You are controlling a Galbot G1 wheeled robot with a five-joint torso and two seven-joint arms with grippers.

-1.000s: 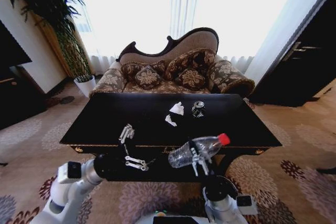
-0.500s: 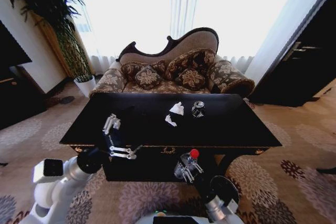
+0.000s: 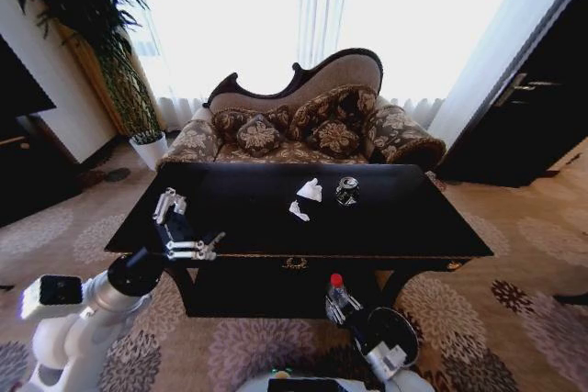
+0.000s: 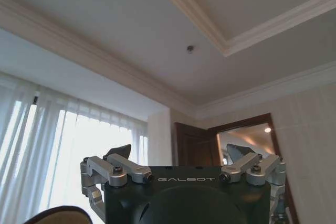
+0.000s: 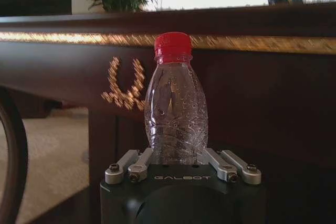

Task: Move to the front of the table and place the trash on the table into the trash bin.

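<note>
Glossy black wood with a gold trim marks the table point(image 3: 404, 218); on it lie a shiny metal can point(image 3: 346, 190) and crumpled white tissue point(image 3: 310, 190). The right gripper point(image 5: 181, 162), bare metal fingers on matt black, clasps a clear ribbed plastic bottle point(image 5: 176, 121), red-capped.

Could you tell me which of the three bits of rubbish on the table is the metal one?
The crushed silver can, the piece farthest toward the robot's right on the black table. The other two, a crumpled tissue and small paper scrap, are white.

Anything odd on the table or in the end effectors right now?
Yes: the right end effector holds a clear red-capped bottle low before the table apron. Tissue, paper scrap, can lie untouched.
</note>
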